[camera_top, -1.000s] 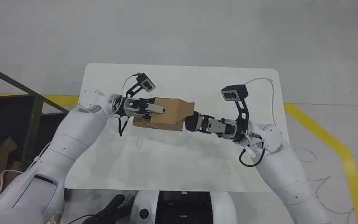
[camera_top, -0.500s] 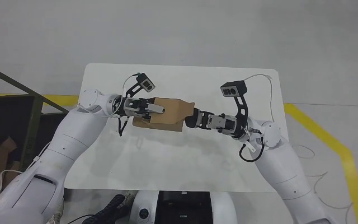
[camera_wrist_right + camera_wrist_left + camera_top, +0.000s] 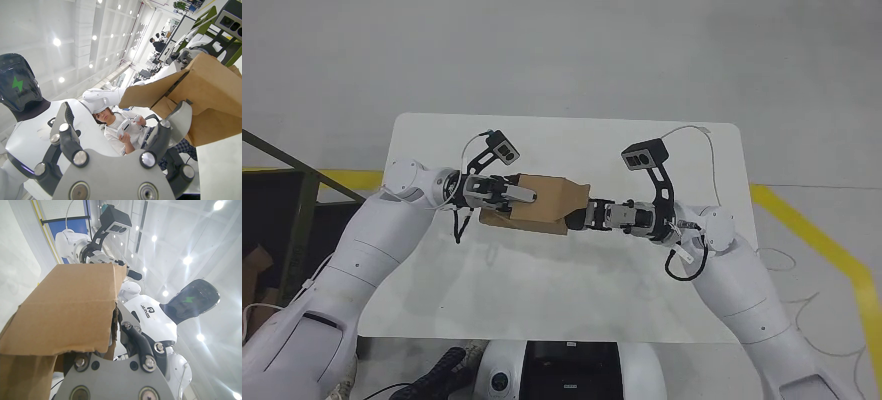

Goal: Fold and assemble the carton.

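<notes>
The carton (image 3: pixel 542 203) is held over the middle of the table (image 3: pixel 572 290), long axis left to right, its left end clamped by the left gripper (image 3: pixel 507 193), its loose right-end flaps (image 3: pixel 140 96) faced by the right gripper (image 3: pixel 582 216), fingers (image 3: pixel 180 115) spread, one touching cardboard.

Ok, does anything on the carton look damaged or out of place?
Yes. The carton has a ragged, torn edge along one corner crease, and at its other end a flap sticks out loose, not folded in.
</notes>
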